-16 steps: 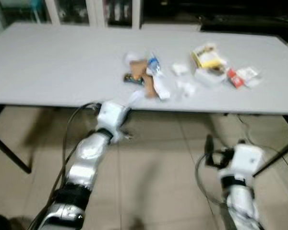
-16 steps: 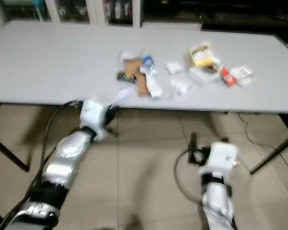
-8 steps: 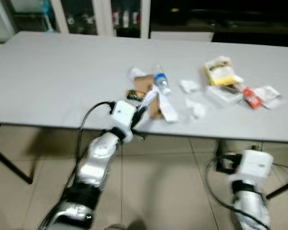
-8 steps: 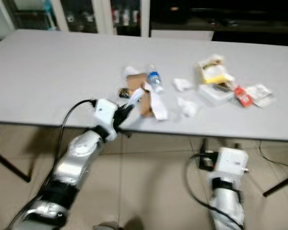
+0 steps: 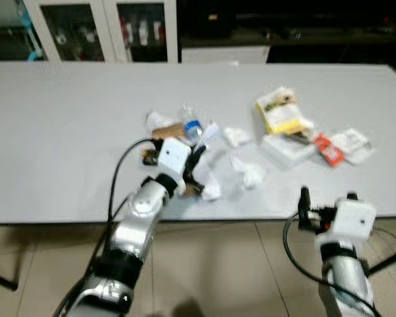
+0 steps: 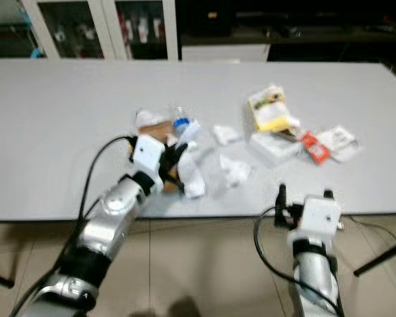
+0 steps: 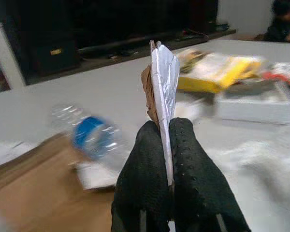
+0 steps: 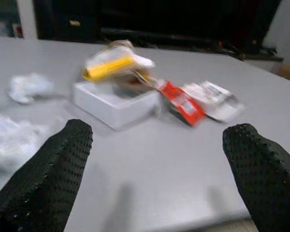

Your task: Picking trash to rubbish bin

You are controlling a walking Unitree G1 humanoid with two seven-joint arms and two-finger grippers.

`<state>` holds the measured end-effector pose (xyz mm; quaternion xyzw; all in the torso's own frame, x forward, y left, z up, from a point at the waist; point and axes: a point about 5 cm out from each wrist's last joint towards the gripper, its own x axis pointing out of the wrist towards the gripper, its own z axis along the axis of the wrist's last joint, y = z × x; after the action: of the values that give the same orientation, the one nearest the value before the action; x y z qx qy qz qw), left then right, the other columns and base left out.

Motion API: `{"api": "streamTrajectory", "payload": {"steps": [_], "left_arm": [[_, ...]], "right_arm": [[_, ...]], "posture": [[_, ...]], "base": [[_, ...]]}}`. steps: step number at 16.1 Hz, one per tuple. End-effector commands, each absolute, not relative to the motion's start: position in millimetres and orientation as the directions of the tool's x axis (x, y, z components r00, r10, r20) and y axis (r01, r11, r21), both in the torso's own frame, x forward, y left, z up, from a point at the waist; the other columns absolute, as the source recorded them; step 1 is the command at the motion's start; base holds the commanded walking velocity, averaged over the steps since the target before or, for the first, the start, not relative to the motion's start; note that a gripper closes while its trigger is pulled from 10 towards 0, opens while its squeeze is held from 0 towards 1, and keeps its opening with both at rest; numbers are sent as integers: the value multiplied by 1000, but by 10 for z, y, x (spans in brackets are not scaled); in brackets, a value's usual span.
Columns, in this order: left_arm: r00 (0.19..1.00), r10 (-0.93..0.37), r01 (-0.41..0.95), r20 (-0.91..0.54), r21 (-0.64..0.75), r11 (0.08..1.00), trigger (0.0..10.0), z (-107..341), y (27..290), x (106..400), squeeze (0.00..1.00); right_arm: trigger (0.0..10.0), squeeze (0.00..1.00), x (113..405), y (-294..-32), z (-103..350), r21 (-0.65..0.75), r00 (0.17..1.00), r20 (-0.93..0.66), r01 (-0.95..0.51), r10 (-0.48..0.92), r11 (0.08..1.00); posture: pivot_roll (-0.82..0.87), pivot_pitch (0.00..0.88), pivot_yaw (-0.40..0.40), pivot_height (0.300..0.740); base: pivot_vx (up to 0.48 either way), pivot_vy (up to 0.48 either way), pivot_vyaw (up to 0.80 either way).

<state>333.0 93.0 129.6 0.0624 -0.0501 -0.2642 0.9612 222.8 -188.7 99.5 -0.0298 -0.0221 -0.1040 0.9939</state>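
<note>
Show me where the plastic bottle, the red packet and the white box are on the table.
plastic bottle [image 7: 89, 134]: left wrist view, on its blue label.
red packet [image 8: 182, 102]: right wrist view, on the middle of the wrapper.
white box [image 8: 114, 105]: right wrist view, on its top face.

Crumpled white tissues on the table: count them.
2 clear ones: one tissue between the bottle and the yellow packet, another tissue nearer the table edge. More may hide behind the left gripper.

Big grey table [image 5: 59, 132] with trash spread across the middle: a plastic bottle [image 5: 190, 125] with a blue label on brown cardboard [image 5: 166, 131], crumpled tissues [image 5: 235, 136], a yellow packet [image 5: 280, 112], a white box [image 5: 288, 148] and a red wrapper [image 5: 328, 148] further right.
</note>
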Motion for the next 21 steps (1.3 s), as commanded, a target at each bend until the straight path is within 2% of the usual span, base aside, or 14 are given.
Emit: {"api": "streamTrajectory", "payload": {"steps": [1, 11, 21], "left_arm": [[864, -501, 489, 52, 154, 859, 10000, 1274, 973, 3326, 0], [876, -481, 464, 49, 191, 865, 10000, 1298, 1062, 3332, 0], [885, -465, 448, 14, 243, 860, 10000, 1301, 1309, 3194, 0]], "right_arm": [[10000, 0, 2238, -1846, 1003, -68, 984, 46, 174, -172, 982], [10000, 0, 2393, -1636, 925, -16, 1000, 0, 29, -29, 999], [10000, 0, 2767, -1783, 800, -2, 999, -34, 16, -16, 1000]], "posture": [[132, 81, -16, 740], [168, 93, 0, 740], [264, 180, 29, 740]], "base": [[0, 0, 0], [0, 0, 0], [0, 0, 0]]}}
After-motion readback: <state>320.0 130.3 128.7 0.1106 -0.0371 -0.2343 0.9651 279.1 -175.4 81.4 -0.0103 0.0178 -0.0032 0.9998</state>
